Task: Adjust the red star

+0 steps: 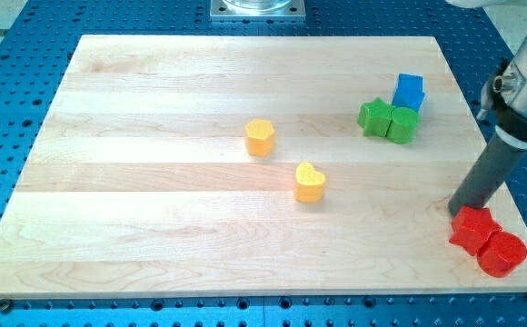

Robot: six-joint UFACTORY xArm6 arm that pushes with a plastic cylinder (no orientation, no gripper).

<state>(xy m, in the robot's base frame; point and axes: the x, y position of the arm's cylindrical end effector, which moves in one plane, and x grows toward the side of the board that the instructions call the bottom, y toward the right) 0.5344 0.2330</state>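
Observation:
The red star (pixel 472 230) lies near the board's lower right corner. A red cylinder (pixel 502 253) touches it on its lower right. My tip (pixel 455 209) rests on the board at the star's upper left edge, touching or nearly touching it. The dark rod slants up to the view's right from there.
A green star (pixel 374 116), a green cylinder (pixel 402 124) and a blue block (pixel 409 91) cluster at the upper right. A yellow hexagon-like block (pixel 260 137) and a yellow heart (pixel 310 182) sit mid-board. The board's right edge (pixel 509 204) runs close to the red blocks.

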